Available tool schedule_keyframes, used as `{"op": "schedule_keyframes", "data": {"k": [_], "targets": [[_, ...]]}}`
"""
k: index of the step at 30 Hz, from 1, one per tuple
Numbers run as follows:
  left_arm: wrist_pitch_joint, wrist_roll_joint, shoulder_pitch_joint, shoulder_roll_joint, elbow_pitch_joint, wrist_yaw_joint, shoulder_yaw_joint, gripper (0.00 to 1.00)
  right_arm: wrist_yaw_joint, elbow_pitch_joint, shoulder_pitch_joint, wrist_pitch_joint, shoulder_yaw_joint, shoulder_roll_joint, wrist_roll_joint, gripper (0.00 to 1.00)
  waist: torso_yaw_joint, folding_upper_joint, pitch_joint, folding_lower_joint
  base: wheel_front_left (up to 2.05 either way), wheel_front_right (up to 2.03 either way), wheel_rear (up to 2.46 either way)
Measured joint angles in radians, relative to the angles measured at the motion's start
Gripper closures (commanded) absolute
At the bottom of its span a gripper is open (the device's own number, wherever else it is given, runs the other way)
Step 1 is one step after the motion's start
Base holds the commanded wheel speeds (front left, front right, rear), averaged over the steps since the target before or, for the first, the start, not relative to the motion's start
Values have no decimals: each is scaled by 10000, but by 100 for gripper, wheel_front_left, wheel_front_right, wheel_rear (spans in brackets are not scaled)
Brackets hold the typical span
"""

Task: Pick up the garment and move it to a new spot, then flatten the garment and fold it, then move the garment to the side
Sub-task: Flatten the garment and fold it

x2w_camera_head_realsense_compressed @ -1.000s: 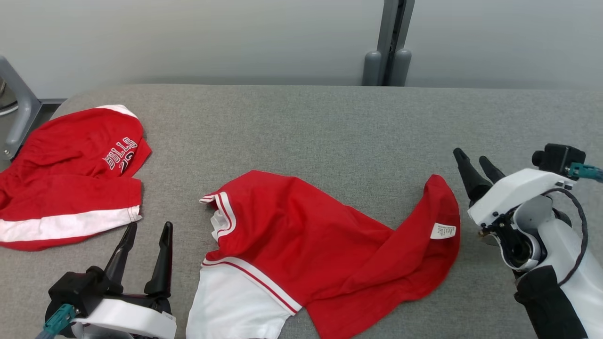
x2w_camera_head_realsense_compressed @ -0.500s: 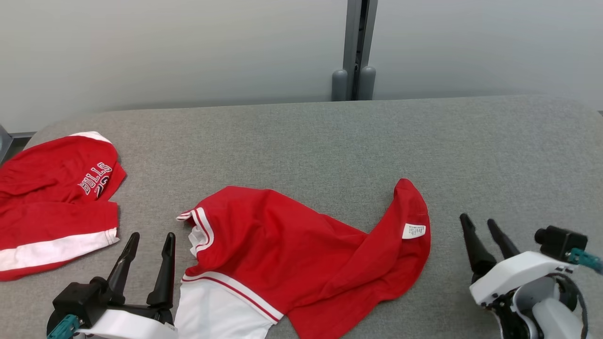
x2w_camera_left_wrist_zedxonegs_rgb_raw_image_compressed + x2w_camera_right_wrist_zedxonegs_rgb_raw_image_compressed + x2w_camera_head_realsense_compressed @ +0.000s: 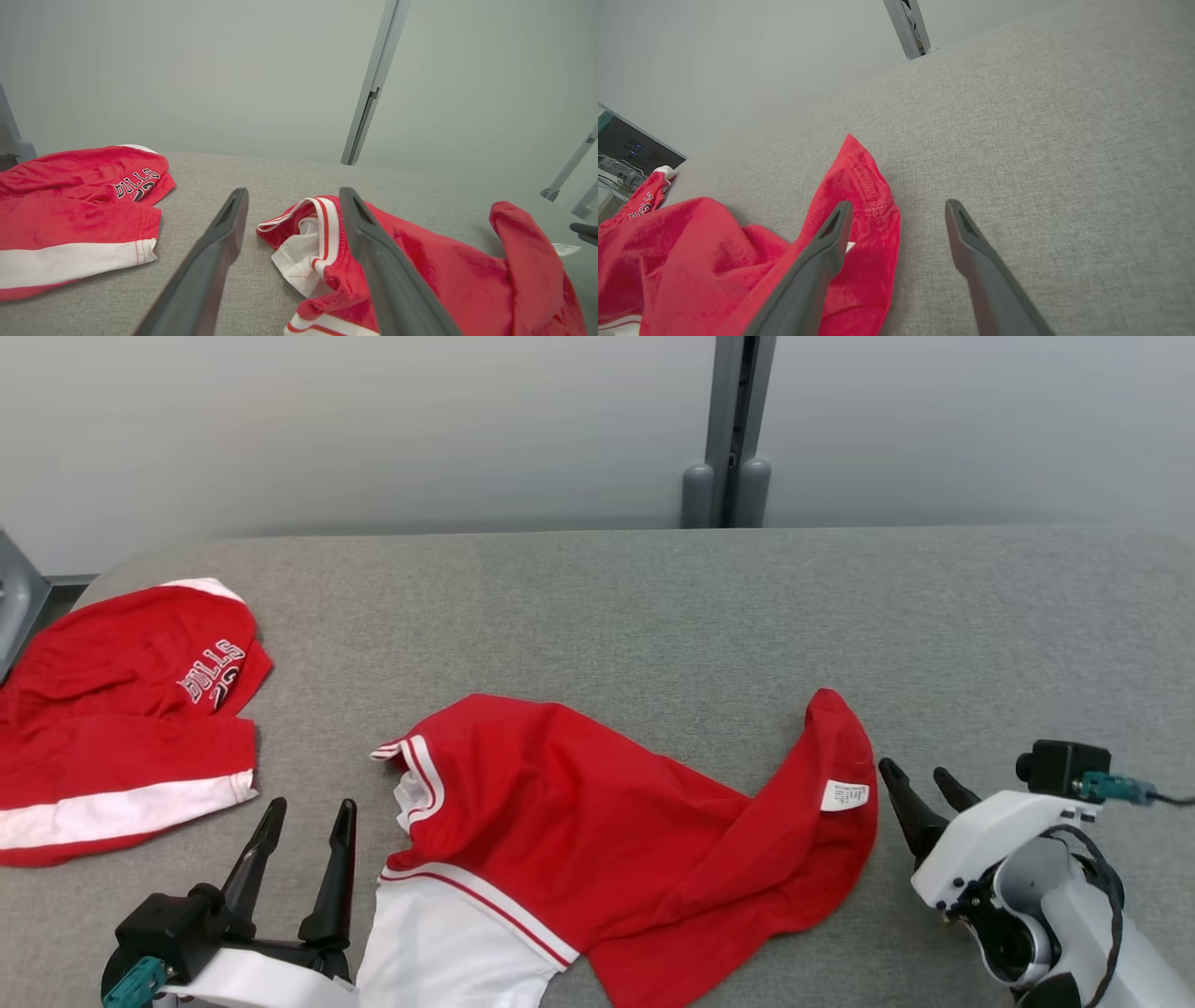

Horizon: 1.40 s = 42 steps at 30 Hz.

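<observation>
Hovering open and empty, the left gripper [image 3: 313,805] and right gripper [image 3: 912,768] are flanking the garment [image 3: 607,840], each probably best pinching the edge beside its fingertips

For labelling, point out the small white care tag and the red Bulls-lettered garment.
small white care tag [image 3: 845,795]: head view, the tag's middle.
red Bulls-lettered garment [image 3: 131,737]: head view, red cloth at its middle.
</observation>
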Motion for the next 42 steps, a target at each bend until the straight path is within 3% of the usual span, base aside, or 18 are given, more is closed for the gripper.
{"op": "schedule_keyframes", "data": {"k": [9,14,17,19,20,27,32,37,42], "targets": [[0,-61,-114,29,81,-42,-4,0,0,1057,-804,1402,82,-88,226,1,415,0,206,0,0,0,0],[0,-107,-176,58,113,-81,6,0,0,1384,-1117,1423,102,-100,309,44,581,0,378,1,0,0,0],[0,-119,-217,73,138,-94,-2,0,0,1515,-1203,1352,180,-40,324,58,643,0,460,0,0,0,0],[0,-121,-239,98,161,-104,2,0,0,1565,-1303,1243,276,4,401,97,674,0,519,0,0,0,0],[0,-121,-253,107,163,-121,8,0,0,1578,-1341,1204,314,10,410,100,675,0,531,0,0,0,0],[0,-125,-267,119,232,-125,25,0,0,1444,-1380,732,608,-63,560,100,635,0,472,0,0,0,0],[0,-119,-192,104,251,-107,102,0,0,593,-1027,437,779,-242,920,100,499,0,250,0,0,0,0],[-2,-92,-83,10,224,-35,109,0,2,-646,-176,807,941,-696,1534,100,205,0,11,0,0,0,0],[0,-48,49,-38,213,-31,56,0,0,-1227,430,1089,763,-1187,1419,100,-153,0,-126,1,0,0,0]]}}
